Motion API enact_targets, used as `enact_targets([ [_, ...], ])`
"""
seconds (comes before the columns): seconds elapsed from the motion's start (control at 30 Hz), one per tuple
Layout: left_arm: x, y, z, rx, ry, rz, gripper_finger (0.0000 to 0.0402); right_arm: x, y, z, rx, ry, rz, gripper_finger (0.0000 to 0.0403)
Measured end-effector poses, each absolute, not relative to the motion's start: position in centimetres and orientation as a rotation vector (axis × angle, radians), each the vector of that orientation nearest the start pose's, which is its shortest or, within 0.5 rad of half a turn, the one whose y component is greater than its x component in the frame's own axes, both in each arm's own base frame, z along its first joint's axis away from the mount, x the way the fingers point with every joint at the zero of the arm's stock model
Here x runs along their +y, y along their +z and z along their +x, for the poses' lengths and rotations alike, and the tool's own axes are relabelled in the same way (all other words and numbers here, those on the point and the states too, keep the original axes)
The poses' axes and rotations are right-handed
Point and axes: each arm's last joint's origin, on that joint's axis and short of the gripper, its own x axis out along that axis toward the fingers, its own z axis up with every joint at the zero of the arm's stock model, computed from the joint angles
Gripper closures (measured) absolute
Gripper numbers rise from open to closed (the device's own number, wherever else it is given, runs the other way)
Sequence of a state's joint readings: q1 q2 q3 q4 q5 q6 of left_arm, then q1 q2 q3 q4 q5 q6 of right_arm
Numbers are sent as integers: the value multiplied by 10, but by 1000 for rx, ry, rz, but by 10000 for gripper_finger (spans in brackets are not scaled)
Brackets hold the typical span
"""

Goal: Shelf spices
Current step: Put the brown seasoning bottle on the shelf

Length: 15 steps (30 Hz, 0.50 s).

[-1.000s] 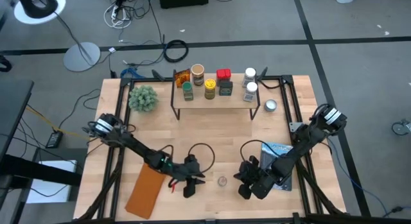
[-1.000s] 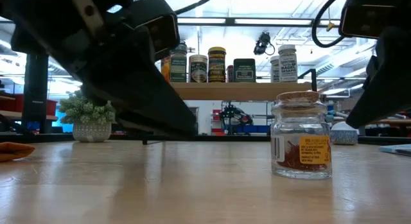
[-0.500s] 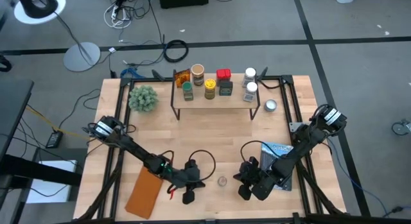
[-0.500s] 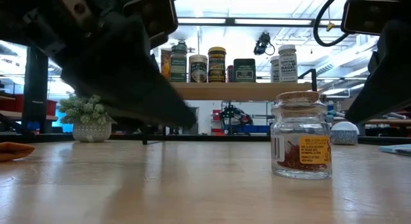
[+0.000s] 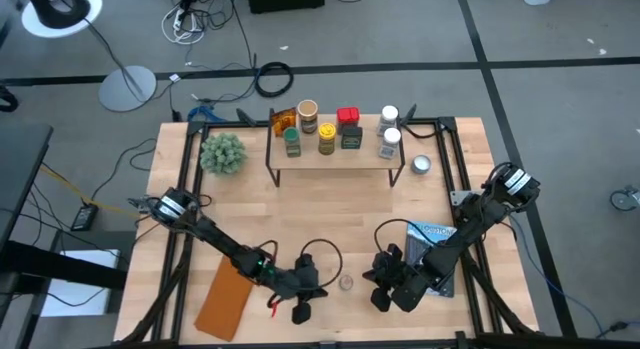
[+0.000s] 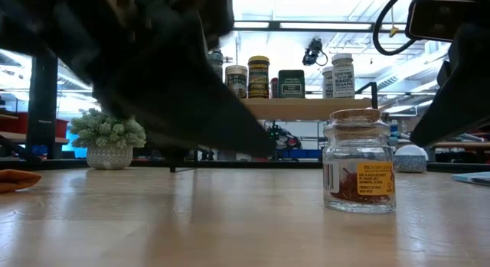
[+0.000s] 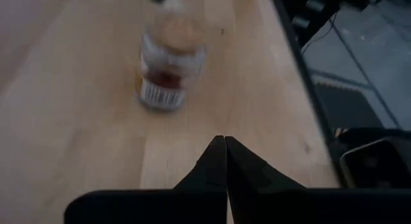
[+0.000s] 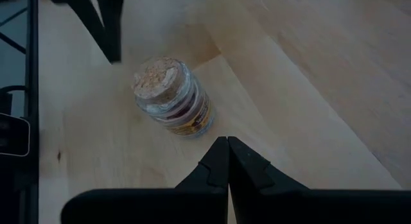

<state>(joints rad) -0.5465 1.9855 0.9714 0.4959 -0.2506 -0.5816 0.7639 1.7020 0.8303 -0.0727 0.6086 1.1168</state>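
Observation:
A small glass spice jar with a cork lid (image 5: pixel 346 283) (image 6: pixel 360 160) stands upright on its base on the tabletop, near the near edge. My left gripper (image 5: pixel 303 307) (image 7: pixel 225 144) is shut and sits a little to the jar's left, pointing at the jar (image 7: pixel 168 67). My right gripper (image 5: pixel 381 292) (image 8: pixel 227 145) is also shut, just to the right of the jar (image 8: pixel 173 99). Neither touches it. The shelf (image 5: pixel 335 157) (image 6: pixel 306 108) stands at the far edge, with several jars, a red tin and a black box on its board.
A potted plant (image 5: pixel 222 152) stands left of the shelf and a silver round tin (image 5: pixel 421 166) right of it. A blue-and-white packet (image 5: pixel 433 236) lies under my right arm. A folded orange-brown cloth (image 5: pixel 228 297) lies at near left.
My left gripper has swung toward the table's near edge and to the right, closing in on the cork-lidded jar, its arm reaching farther out. The jar and my right arm have kept still.

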Motion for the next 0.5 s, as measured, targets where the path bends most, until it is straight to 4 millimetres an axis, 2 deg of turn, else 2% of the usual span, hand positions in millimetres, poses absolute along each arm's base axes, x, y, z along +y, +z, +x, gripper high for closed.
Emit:
enact_targets([
  [0.13,-202,107,345,587,-139,-353,401,204,143,237,687,-261,473,403],
  [0.5,-203,109,348,575,-146,-358,401,200,143,240,681,-279,477,403],
])
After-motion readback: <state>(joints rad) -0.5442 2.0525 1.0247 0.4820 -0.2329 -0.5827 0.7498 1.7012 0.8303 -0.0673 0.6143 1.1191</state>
